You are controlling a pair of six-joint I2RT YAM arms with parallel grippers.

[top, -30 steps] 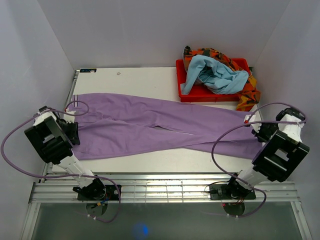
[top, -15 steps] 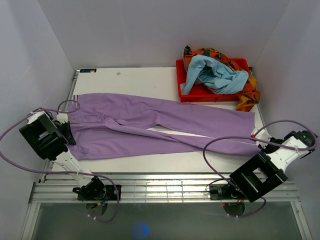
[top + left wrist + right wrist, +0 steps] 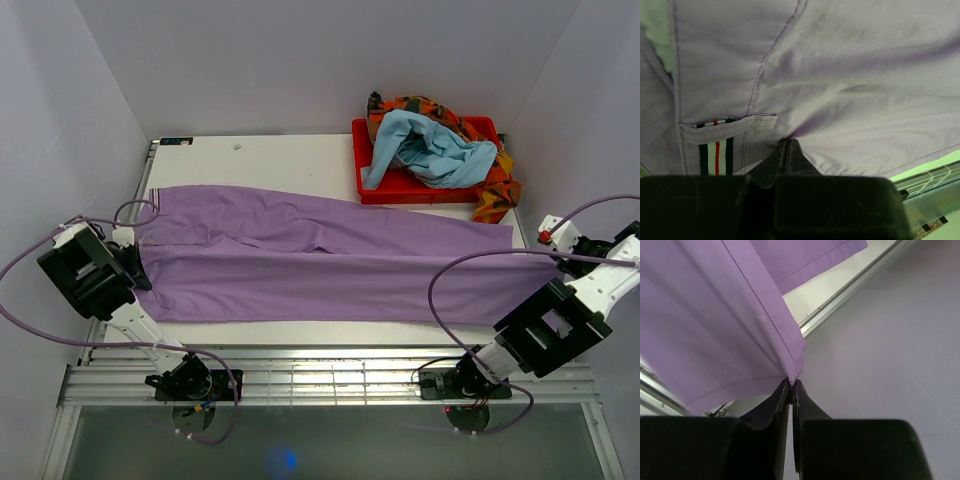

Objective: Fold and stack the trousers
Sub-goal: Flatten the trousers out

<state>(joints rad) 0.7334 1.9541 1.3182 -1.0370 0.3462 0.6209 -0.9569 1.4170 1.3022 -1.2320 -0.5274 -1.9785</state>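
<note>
- Nearer than the red bin, by the arm bases: left hand is clenched on the trousers beside the striped waistband. Right hand pinches only a hem corner, so tension could tear it free.
- In front of the bin, the trousers are stretched along the counter. An uneven pull would skew the fold.
- Just beside the bin lies the far leg, which could snag the rim.

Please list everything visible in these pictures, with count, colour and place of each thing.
table: one, white, beneath everything
trousers: one, lilac, spread lengthwise across the table
red bin: one, red, table's far right corner
light blue garment: one, light blue, crumpled in the bin
orange patterned cloth: one, orange, draped over the bin's right side
left gripper: one, black, shut on the trousers' waistband end
right gripper: one, black, shut on a leg hem
</note>
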